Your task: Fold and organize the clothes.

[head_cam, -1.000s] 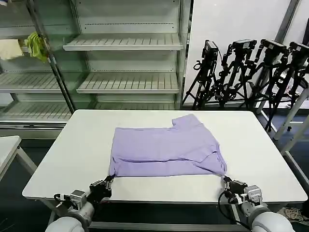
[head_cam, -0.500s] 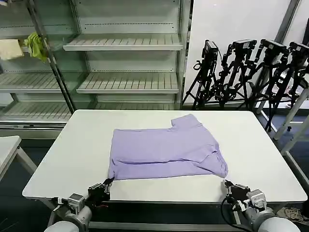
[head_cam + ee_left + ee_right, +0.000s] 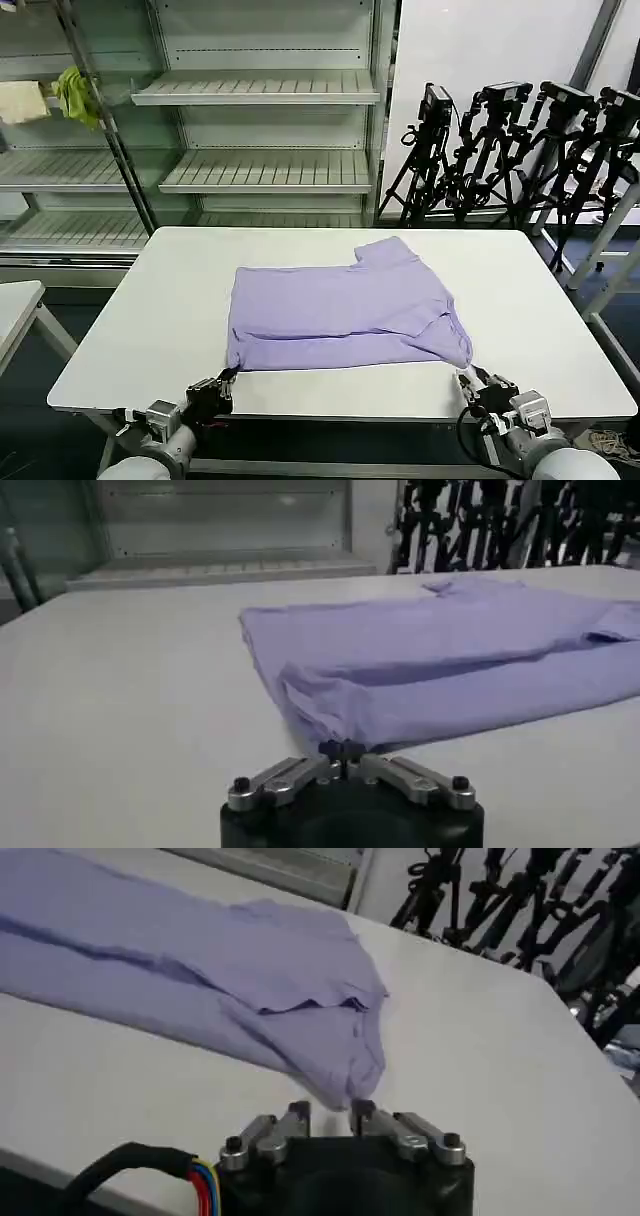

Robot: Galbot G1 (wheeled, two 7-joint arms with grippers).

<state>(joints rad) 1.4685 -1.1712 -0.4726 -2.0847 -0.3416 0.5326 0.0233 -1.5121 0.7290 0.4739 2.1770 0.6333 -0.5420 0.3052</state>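
The lavender T-shirt point(image 3: 340, 310) lies folded lengthwise on the white table point(image 3: 150, 300), one sleeve pointing toward the far side. My left gripper point(image 3: 229, 377) sits at the table's near edge, against the shirt's near-left corner. In the left wrist view the left gripper point(image 3: 340, 748) is shut, with the corner of the shirt point(image 3: 450, 650) running into its tips. My right gripper point(image 3: 463, 376) is at the near-right corner. There the right gripper point(image 3: 331, 1110) stands open, and the drooping tip of the shirt point(image 3: 200, 968) reaches into the gap.
Metal shelving point(image 3: 260, 90) stands behind the table. A yellow-green cloth point(image 3: 75, 95) and a cream cloth point(image 3: 20, 100) hang at the far left. Black tripods point(image 3: 520, 150) crowd the back right. A second small table point(image 3: 15, 300) is at the left.
Both grippers drew back toward the near edge, then edged forward a little. The shirt's near edge slid slightly nearer with them.
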